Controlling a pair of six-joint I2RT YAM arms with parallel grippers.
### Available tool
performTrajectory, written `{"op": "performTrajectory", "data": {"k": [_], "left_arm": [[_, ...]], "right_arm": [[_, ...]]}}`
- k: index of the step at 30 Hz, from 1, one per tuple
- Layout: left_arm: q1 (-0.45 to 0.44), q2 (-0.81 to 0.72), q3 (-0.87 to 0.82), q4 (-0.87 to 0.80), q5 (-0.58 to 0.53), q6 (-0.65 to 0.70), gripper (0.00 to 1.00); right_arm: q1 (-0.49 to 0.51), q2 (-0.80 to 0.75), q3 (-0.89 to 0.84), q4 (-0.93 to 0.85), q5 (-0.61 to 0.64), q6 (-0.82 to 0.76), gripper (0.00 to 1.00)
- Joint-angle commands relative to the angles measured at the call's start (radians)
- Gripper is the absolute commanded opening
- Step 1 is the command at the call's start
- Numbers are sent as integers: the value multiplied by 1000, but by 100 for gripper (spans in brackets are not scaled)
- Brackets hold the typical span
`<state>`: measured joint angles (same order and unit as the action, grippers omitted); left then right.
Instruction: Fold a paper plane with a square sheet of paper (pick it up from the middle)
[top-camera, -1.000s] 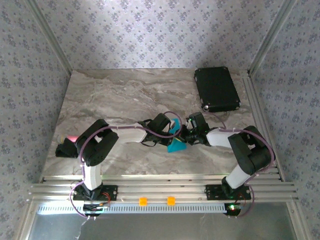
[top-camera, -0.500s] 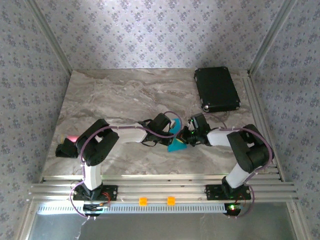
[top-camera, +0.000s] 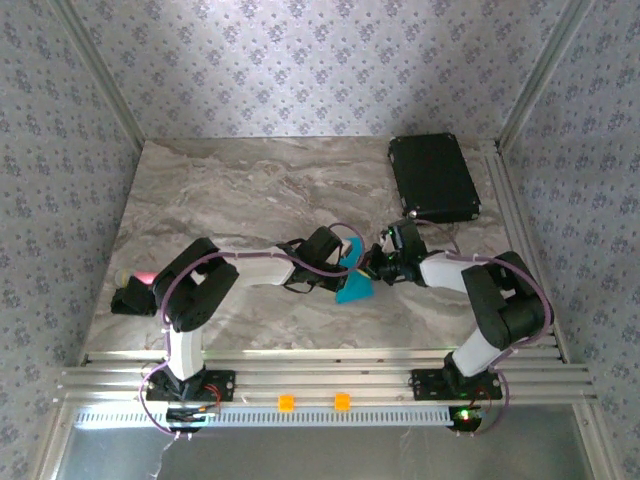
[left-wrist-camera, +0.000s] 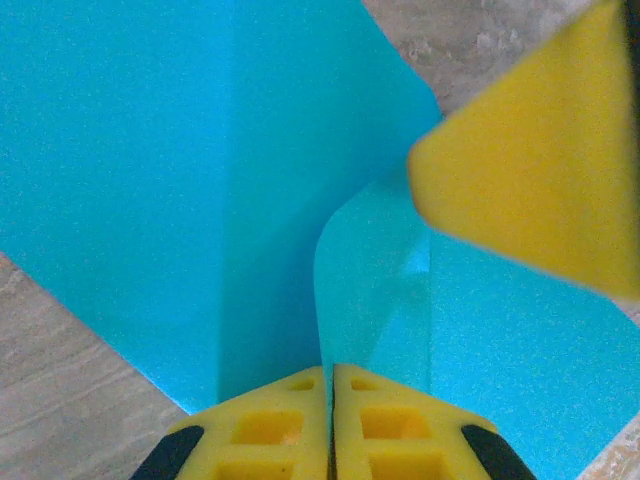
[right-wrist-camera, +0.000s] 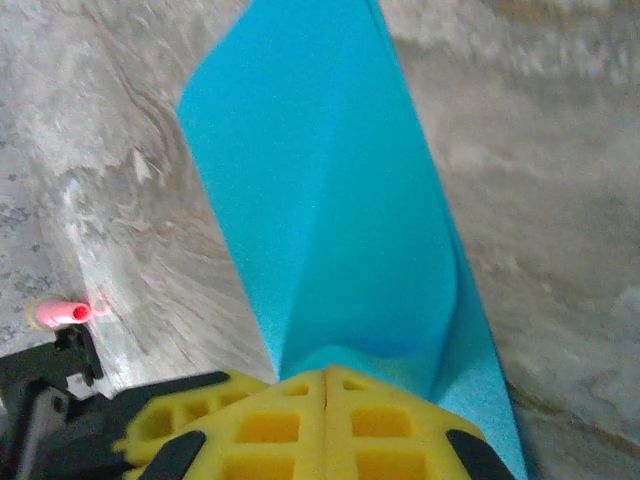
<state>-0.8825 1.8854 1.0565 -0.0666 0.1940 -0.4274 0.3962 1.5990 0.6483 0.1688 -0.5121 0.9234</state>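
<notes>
Both arms meeting over the square sheet of paper (top-camera: 352, 289), which lies on the bench (top-camera: 230, 200) nearer the arm bases than the black case (top-camera: 433, 178) and to that case's left, well apart from it.

The left gripper (left-wrist-camera: 330, 372) has its yellow fingers pressed together, pinching an edge of the sheet. The right gripper (right-wrist-camera: 327, 375) is likewise pressed together, but over the paper and holding none of it, from the side towards the case.

**Hazards, as judged.**
- With only the left gripper pinching the thin paper, any hard pull of that arm could tear the sheet at the pinch.
- A push of the arms towards each other would buckle the sheet and lay a stray crease across the fold.
- If the pinch sits shallow on the edge, the paper may slip free and the raised flap spring open, losing alignment.
- Lifting before the crease is pressed flat could leave a soft, skewed fold.

**Appearance.** Bright cyan-blue, thin and matt, already partly folded. From above it reads as a small triangle beside the grippers. In the wrist views a straight crease runs up from the fingers, one panel standing in shadow, with a curled flap lifting off the marbled surface.
</notes>
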Motion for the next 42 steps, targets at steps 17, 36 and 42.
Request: {"op": "performTrajectory", "data": {"k": [17,36,42], "left_arm": [[6,40,-19,-101,-15,24,8],[7,41,-21,-108,-14,27,7],[5,41,-21,-112,-17,27,7]], "right_arm": [[-80,22,34,-62,-14,-51,2],[-91,96,-44,59,-24,5,1],[-136,100,-1,-2,-38,-34,1]]}}
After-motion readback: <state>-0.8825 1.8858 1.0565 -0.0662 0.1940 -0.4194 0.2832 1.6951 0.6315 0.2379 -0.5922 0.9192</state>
